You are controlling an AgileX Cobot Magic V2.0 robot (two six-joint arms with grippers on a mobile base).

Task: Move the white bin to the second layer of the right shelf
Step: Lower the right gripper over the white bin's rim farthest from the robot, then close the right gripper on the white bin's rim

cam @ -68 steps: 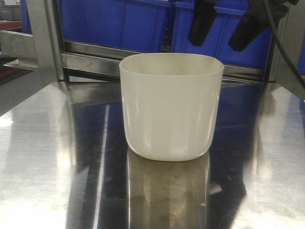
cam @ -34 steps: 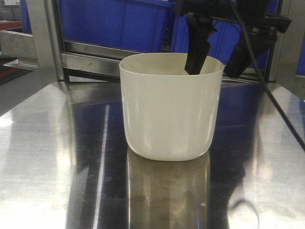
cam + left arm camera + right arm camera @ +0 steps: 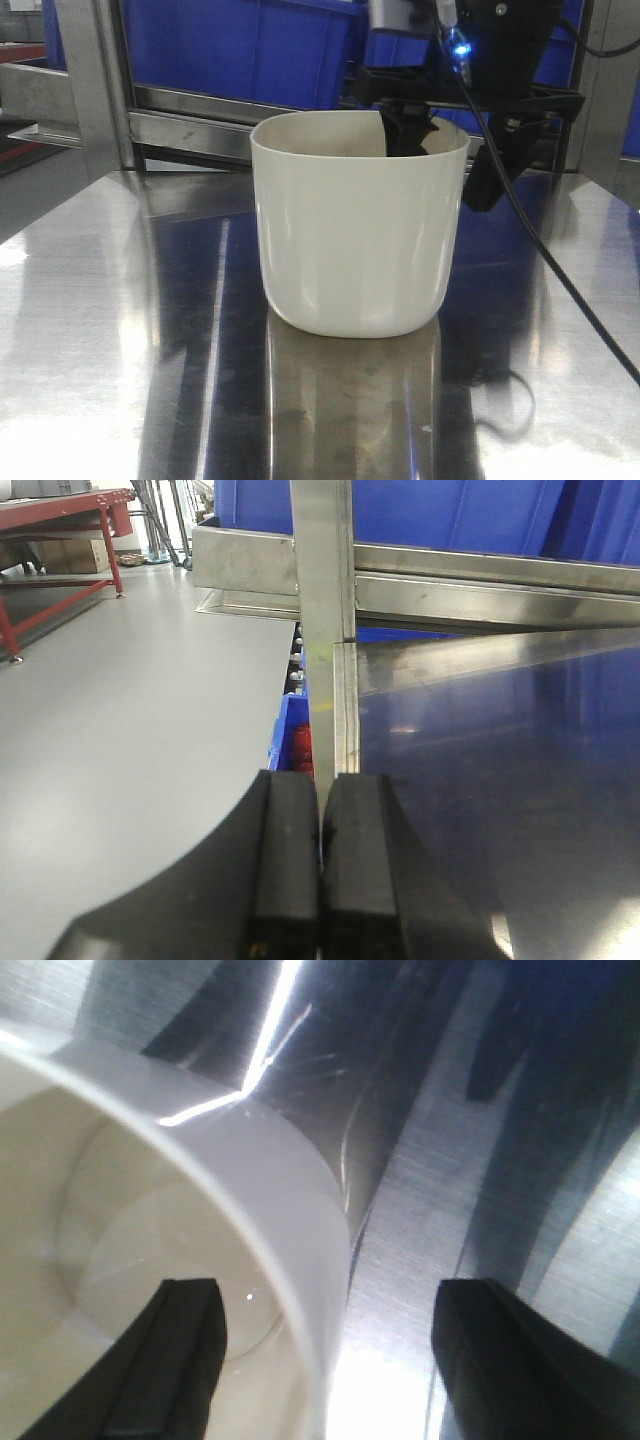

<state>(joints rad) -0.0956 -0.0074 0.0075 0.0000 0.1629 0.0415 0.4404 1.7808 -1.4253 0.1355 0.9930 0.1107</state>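
Observation:
The white bin (image 3: pixel 355 240) stands upright on the reflective steel tabletop (image 3: pixel 110 340). My right gripper (image 3: pixel 445 165) is open and straddles the bin's right rear wall. One finger (image 3: pixel 402 135) is inside the bin and the other (image 3: pixel 482 185) is outside it. The right wrist view shows the same: the bin wall (image 3: pixel 290 1200) runs between the two fingers of the open gripper (image 3: pixel 330 1360), not pinched. My left gripper (image 3: pixel 320 825) is shut and empty, off the table's left edge. A lower shelf level with rollers is partly in view in the left wrist view.
Blue crates (image 3: pixel 250 45) sit on a steel rack rail (image 3: pixel 190 125) behind the bin. A steel post (image 3: pixel 95 85) stands at the back left and also shows in the left wrist view (image 3: pixel 322 580). A black cable (image 3: pixel 560 285) hangs across the right side.
My right gripper has come down from above the bin. One finger has gone inside the bin and the other has dropped beside its right wall. The bin has not moved.

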